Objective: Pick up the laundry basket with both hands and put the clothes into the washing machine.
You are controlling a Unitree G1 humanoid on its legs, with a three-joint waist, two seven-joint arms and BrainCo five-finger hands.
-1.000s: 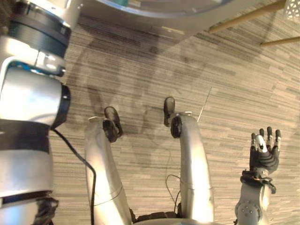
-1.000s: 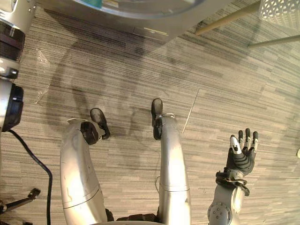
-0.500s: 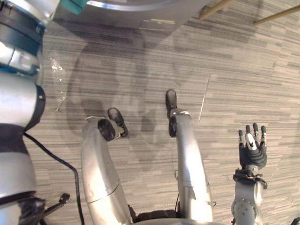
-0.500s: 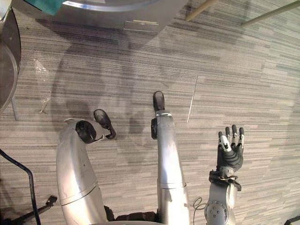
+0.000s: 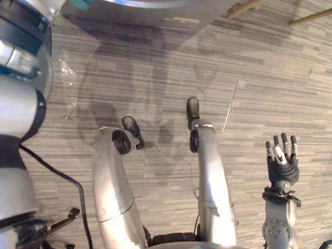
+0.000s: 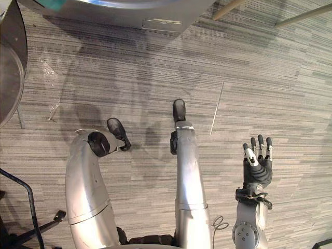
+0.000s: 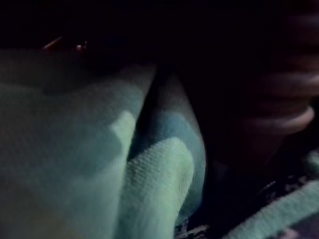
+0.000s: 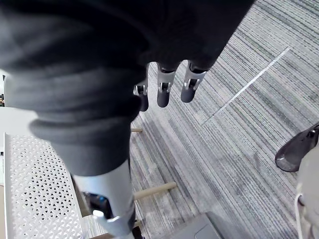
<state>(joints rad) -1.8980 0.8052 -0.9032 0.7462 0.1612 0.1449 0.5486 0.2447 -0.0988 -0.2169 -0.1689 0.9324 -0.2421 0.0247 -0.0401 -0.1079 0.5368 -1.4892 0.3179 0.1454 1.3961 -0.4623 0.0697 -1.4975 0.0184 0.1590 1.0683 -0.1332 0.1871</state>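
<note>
The grey washing machine (image 5: 155, 10) stands along the far edge of the eye views, with a bit of teal cloth (image 5: 80, 3) at its front. My left arm reaches up toward it on the left. In the left wrist view, pale green and teal cloth (image 7: 99, 164) lies in a dark space right before my left hand (image 7: 291, 104); its fingers are hidden. My right hand (image 5: 282, 167) hangs low at the right over the floor, open, fingers straight, holding nothing. A white perforated basket (image 8: 40, 189) on wooden legs shows in the right wrist view.
Grey striped carpet floor spreads in front of the machine. Two wooden legs (image 5: 244, 8) slant across the far right corner. A scrap of clear plastic (image 5: 67, 78) lies on the floor at the left, and a thin pale strip (image 5: 231, 104) at the middle right.
The camera has tilted and shifted, so the white basket has left the eye views. My right hand stays open at my side and my left arm stays raised toward the machine.
</note>
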